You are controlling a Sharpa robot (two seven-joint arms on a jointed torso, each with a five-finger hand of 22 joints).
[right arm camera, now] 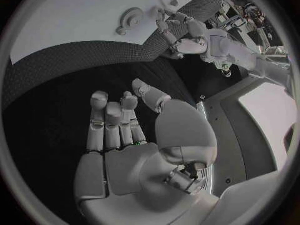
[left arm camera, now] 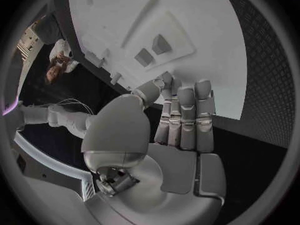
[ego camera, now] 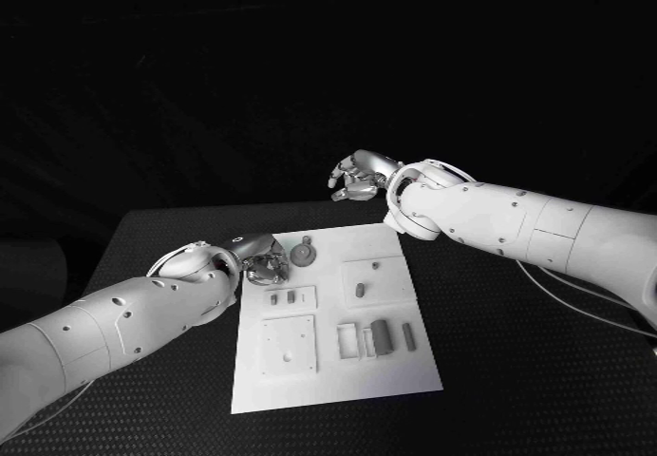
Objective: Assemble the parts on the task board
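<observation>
Surface: black textured table under darkness, the room behind it lost in shadow in the head view.
Task board: white task board lies flat at mid-table, its long axis running away from the robot, the far end tipped slightly toward the robot's left.
Parts: small grey parts lie in the board's recesses; the upright bars near the right side lie lengthwise along the board's long axis. A round part with a short tab sits near the far left corner.
Left hand: left hand hangs at the board's left edge near the far end, just beside the round part, fingers curled, thumb tip close to the index finger, holding nothing.
Right hand: right hand is raised beyond the board's far edge, well apart from it, fingers loosely curled and parted, nothing in them.
Left wrist view: left hand's fingers reach over the table beside the board's edge, with two small blocks standing in a raised panel.
Right wrist view: right hand's open palm over the dark space past the table's edge, the left hand and the round part beyond it.
</observation>
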